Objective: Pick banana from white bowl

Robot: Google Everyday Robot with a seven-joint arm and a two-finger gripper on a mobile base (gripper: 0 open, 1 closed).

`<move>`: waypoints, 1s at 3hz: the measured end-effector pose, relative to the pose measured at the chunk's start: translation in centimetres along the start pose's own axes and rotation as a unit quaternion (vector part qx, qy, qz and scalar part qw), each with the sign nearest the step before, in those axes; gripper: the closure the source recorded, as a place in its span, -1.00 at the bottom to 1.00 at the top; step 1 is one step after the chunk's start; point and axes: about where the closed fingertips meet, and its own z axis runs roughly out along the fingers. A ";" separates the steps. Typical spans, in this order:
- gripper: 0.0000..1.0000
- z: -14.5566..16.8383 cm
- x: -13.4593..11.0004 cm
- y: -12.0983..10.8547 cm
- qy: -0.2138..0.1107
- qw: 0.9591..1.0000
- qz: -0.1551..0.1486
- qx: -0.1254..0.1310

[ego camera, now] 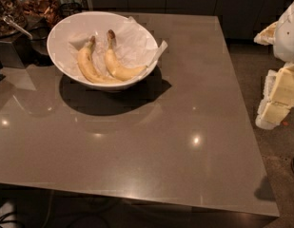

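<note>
The white bowl stands at the back left of the grey table, lined with crumpled white paper. Two bananas lie in it side by side. The banana on the right is thick, sharply bent and has a dark brown stem tip pointing away. The slimmer, evenly curved banana with a paler stem lies to its left, touching it near the bottom. My gripper is at the right edge of the view, past the table's right edge, far from the bowl and holding nothing that I can see.
The grey glossy table reaches from the bowl to the front edge. Glass jars of snacks and a metal scoop stand at the back left behind the bowl. Dark cabinets run along the back. Floor shows at the right.
</note>
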 end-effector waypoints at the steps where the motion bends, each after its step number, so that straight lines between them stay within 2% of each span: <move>1: -1.00 -0.2 -0.6 -0.2 -0.006 1.000 -0.001 0.005; 2: -1.00 0.2 -2.3 -0.9 0.031 0.999 -0.003 -0.001; 3: -1.00 1.5 -5.4 -2.5 0.074 0.997 -0.029 -0.014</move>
